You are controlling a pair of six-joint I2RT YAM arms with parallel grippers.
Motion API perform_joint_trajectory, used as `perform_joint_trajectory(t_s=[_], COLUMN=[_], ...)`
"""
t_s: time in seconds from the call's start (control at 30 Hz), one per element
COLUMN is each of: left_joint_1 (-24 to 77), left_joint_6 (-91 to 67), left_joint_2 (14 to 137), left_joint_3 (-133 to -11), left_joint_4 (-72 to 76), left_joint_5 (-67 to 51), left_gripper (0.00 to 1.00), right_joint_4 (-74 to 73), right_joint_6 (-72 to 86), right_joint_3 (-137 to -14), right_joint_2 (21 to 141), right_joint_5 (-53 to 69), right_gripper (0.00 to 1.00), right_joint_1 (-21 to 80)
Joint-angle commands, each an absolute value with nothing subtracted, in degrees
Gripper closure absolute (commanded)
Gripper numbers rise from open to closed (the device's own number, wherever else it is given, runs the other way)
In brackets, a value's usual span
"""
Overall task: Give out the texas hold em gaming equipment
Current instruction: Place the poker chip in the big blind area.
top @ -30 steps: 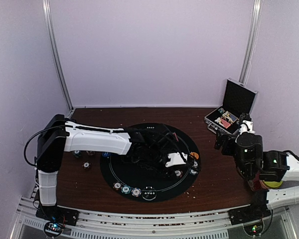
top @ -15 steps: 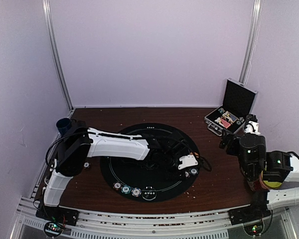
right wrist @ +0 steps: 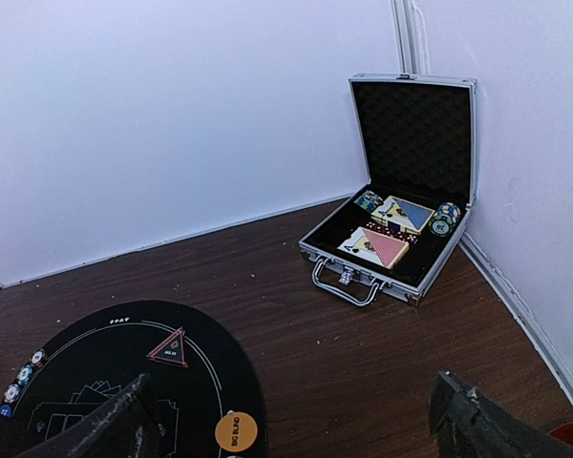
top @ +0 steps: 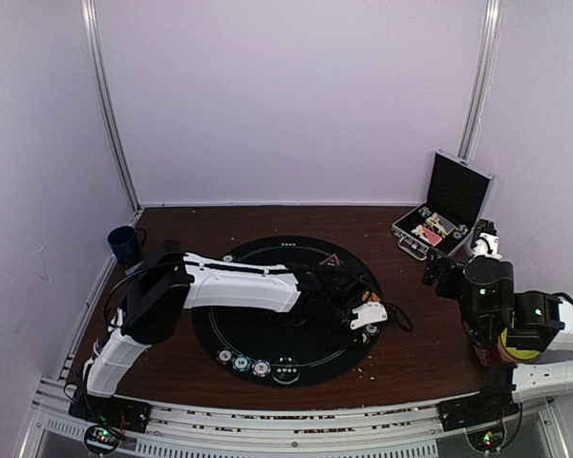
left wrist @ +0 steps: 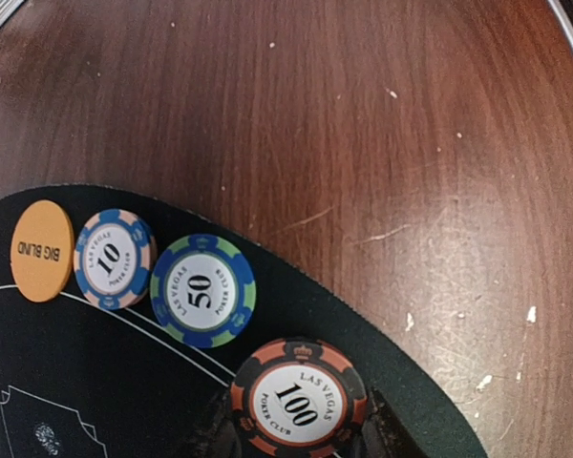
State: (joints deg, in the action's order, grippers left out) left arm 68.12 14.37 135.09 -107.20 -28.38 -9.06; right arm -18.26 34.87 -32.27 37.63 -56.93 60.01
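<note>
The brown desk (top: 162, 367) has a big round black mat (top: 258, 334) on it. The left arm (top: 239, 281) reaches across the mat, and the left jaws sit at the mat's edge on the right side. The right arm (top: 487, 296) is off to the side. The right jaws are wide open and hold nothing.

Ahead of the right jaws, a bit to their right, stands a silver case (right wrist: 415, 124) with its lid up. Card packs (right wrist: 390, 229) and a few chips lie inside. A blue cup (top: 124, 243) sits well apart from both jaws, in the far left corner.

A red and black 100 chip (left wrist: 299, 399) lies between the left jaws, on the mat near its edge. The jaws are close on each side of it, but I cannot tell if they squeeze it. Just beside those jaws lies a blue and green 50 chip (left wrist: 202, 290). After it come a blue 10 chip (left wrist: 115, 260) and an orange Big Blind disc (left wrist: 42, 250), side by side in a row.

Three more chips (top: 241, 363) lie at the near edge of the mat, well apart from the left jaws. A small red triangle marker (right wrist: 169, 348) lies on the mat, ahead of the right jaws and to their left.
</note>
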Motion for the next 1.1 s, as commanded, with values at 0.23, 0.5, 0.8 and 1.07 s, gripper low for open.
perform_joint_trajectory(t_s=[0.23, 0.5, 0.8, 1.07], left_joint_1=[69.06, 69.35, 69.35, 69.35], left_joint_6=[12.6, 12.53, 12.88, 14.43], left_joint_2=[137.37, 138.49, 137.7, 133.37], left_joint_3=[-110.14, -111.48, -111.66, -109.33], left_joint_4=[-29.09, -29.97, -31.1, -31.99], left_joint_5=[-8.8, -7.7, -5.86, -5.19], left_gripper=[0.75, 0.72, 0.4, 0.22], right_joint_4=[-17.67, -17.49, -17.22, -16.98], right_joint_6=[33.87, 33.61, 33.3, 33.05], right_joint_3=[-31.51, -31.47, -31.32, -31.17], right_joint_2=[36.57, 36.4, 35.61, 35.22], right_joint_5=[-56.29, -55.68, -54.93, -54.65], right_gripper=[0.0, 0.0, 0.0, 0.0], right_joint_1=[59.84, 59.82, 59.78, 59.81])
